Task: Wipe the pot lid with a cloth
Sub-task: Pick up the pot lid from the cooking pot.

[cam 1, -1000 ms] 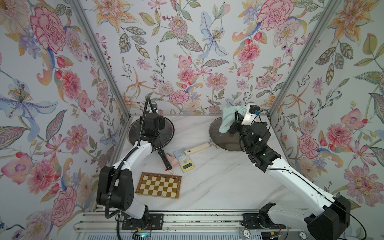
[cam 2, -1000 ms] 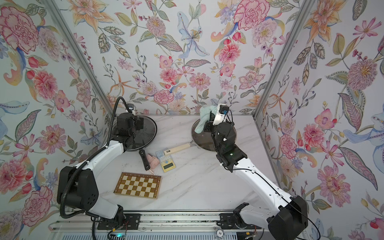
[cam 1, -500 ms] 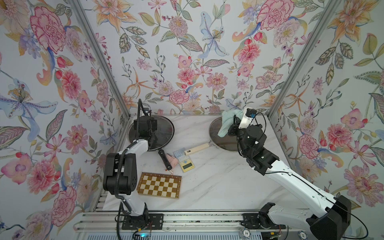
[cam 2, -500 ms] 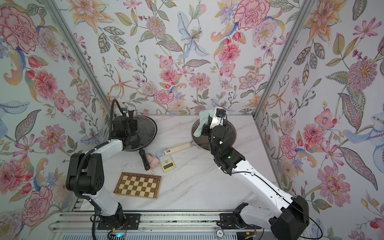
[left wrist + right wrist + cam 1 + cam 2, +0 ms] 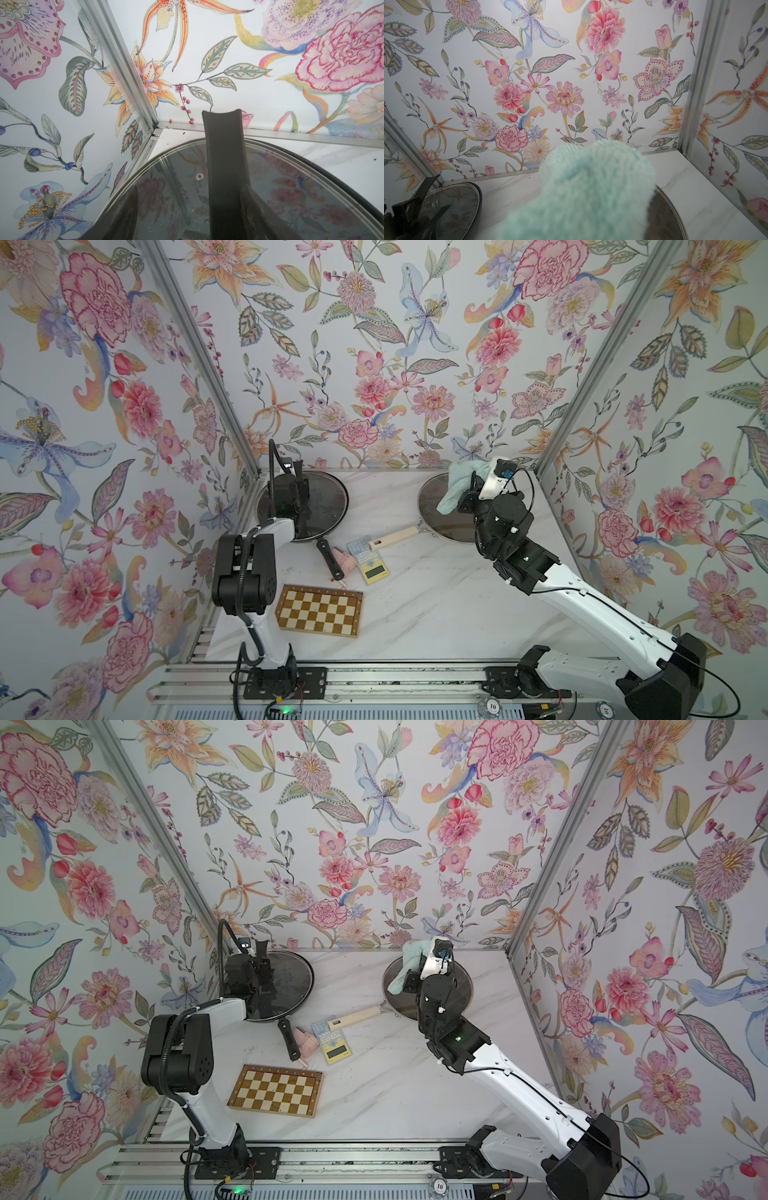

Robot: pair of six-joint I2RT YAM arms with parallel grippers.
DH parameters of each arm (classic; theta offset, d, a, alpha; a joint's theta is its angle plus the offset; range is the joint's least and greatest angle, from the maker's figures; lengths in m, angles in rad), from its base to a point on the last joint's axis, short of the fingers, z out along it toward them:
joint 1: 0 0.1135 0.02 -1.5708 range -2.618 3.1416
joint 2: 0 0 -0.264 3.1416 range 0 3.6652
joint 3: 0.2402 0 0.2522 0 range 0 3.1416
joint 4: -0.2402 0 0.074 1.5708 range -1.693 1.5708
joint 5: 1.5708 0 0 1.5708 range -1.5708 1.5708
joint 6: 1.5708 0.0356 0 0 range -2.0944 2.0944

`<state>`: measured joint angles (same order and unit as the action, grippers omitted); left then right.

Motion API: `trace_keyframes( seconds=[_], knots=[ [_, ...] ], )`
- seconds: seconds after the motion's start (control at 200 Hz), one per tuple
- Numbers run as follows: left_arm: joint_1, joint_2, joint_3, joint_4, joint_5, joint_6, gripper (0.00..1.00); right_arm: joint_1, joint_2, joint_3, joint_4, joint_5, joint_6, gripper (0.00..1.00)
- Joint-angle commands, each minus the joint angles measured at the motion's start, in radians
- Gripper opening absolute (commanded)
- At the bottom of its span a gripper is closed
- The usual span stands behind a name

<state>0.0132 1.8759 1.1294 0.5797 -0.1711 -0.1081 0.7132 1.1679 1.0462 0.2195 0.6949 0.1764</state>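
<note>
i read 10 on a round token (image 5: 493, 706). my right gripper (image 5: 466, 497) pinches the cloth (image 5: 457, 484), well apart from the pot lid (image 5: 326, 499); left gripper (image 5: 300, 492) spread astride its handle (image 5: 224, 155).

White arms (image 5: 594, 605) — black joints (image 5: 243, 572) (looped cables (image 5: 271, 460))

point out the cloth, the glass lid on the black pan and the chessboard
cloth (image 5: 458, 485), in a top view, middle of the bunched fabric
glass lid (image 5: 291, 187), left wrist view, bare glass inside the steel rim
chessboard (image 5: 319, 611), in a top view, its central squares
</note>
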Motion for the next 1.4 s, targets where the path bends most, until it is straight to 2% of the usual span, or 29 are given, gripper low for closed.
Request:
trace_keyframes(
  seconds=[0.0,0.135,0.4,0.555,0.61,0.786,0.906,1.016,1.246,1.396],
  knots=[
    [0.007,0.058,0.016,-0.024,0.031,0.006,0.73,0.011,0.019,0.04,-0.015,0.035,-0.023,0.04],
    [-0.005,0.058,0.002,-0.02,0.028,0.023,0.71,0.016,0.03,0.045,-0.02,0.045,-0.025,0.05],
    [-0.022,-0.018,-0.09,-0.028,0.021,0.066,0.75,0.025,0.017,0.018,-0.014,0.08,-0.012,0.05],
    [-0.022,-0.038,-0.13,-0.027,0.003,0.076,0.83,0.028,0.011,0.0,-0.006,0.091,-0.002,0.06],
    [-0.022,-0.025,-0.121,-0.042,-0.001,0.079,0.9,0.028,0.011,0.002,-0.01,0.09,-0.002,0.06],
    [-0.02,-0.01,-0.147,-0.006,-0.022,0.055,0.95,0.032,0.006,0.002,-0.025,0.094,0.01,0.06],
    [-0.021,0.029,-0.117,0.008,-0.026,0.042,0.93,0.035,0.0,0.001,-0.046,0.101,0.021,0.06],
    [-0.021,0.054,-0.096,0.036,-0.037,0.031,0.83,0.039,-0.008,0.003,-0.055,0.11,0.022,0.06],
    [-0.019,0.079,-0.094,0.078,-0.054,0.012,0.44,0.056,-0.024,0.0,-0.079,0.142,0.023,0.06],
    [-0.019,0.025,-0.124,0.095,-0.053,-0.004,0.26,0.056,-0.025,0.0,-0.08,0.146,0.015,0.06]
  ],
)
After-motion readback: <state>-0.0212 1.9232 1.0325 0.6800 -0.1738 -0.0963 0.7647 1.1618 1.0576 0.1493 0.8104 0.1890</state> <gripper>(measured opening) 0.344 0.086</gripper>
